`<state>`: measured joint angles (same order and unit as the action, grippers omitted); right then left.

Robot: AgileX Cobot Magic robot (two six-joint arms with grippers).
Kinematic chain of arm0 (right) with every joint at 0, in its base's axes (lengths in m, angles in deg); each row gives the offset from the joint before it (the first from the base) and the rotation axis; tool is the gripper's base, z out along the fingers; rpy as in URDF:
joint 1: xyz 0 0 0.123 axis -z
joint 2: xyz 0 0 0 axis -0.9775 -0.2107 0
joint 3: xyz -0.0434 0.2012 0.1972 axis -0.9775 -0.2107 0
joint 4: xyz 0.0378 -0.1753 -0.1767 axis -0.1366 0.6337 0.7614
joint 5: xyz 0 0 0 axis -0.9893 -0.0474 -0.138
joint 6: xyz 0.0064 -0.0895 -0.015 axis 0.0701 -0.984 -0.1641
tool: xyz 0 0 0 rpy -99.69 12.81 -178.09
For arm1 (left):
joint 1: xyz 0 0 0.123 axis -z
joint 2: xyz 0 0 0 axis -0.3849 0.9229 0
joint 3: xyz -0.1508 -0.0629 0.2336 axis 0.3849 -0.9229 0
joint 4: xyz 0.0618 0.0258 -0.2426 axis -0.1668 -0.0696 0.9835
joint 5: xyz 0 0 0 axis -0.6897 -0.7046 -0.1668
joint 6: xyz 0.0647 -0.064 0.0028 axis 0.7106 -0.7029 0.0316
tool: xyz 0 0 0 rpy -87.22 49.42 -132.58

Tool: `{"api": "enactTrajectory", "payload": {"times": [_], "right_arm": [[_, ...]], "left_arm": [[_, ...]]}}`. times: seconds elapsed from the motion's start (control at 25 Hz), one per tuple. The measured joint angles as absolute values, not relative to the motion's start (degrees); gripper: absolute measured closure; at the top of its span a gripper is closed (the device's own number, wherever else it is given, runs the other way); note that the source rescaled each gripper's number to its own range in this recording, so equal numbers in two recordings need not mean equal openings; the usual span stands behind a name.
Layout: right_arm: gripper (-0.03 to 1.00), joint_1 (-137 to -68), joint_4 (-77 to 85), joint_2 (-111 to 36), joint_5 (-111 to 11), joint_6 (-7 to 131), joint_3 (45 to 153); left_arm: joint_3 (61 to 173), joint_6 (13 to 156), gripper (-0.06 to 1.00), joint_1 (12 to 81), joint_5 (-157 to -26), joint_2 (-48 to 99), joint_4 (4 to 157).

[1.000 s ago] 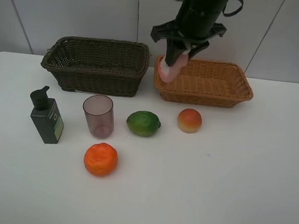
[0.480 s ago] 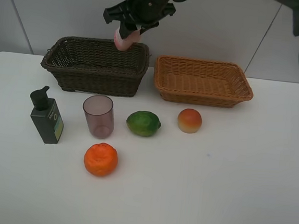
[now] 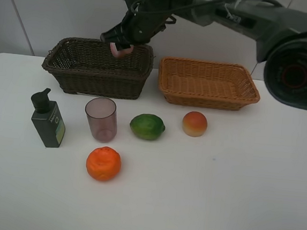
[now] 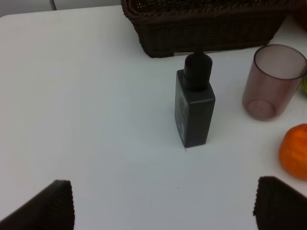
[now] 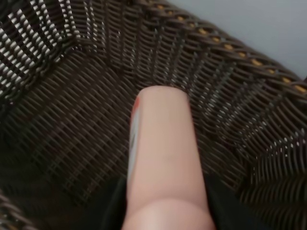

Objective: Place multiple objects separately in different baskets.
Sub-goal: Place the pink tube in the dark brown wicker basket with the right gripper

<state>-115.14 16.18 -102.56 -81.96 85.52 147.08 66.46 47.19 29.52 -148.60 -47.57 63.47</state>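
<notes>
Bottle in my right gripper [image 3: 121, 43]: I am clamping the jaws on the pink bottle [image 3: 120, 50] and holding it just over the inside of the dark brown basket [image 3: 81, 75], upper left of the high view. My left gripper [image 4: 165, 208] is hanging spread wide, grasping nothing, near the dark green pump bottle [image 4: 194, 112]. The mauve cup [image 3: 101, 119], lime [image 3: 147, 126], peach [image 3: 194, 123] and tangerine [image 3: 103, 163] are sitting mid-frame on the table [image 3: 233, 186].
</notes>
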Motion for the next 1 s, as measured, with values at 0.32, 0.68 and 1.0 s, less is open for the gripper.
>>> {"api": "enactTrajectory", "payload": {"times": [0.32, 0.68, 1.0], "right_arm": [[0.96, -116.1, 17.0, -107.0, -79.3, 85.5, 147.1], [0.45, -116.4, 17.3, -107.8, -78.5, 85.5, 147.1], [0.07, -116.4, 17.3, -105.9, -80.7, 85.5, 147.3]], "left_arm": [[66.5, 47.2, -0.03, 29.5, -148.6, -47.6, 63.5], [66.5, 47.2, -0.03, 29.5, -148.6, -47.6, 63.5], [66.5, 47.2, -0.03, 29.5, -148.6, -47.6, 63.5]]}}
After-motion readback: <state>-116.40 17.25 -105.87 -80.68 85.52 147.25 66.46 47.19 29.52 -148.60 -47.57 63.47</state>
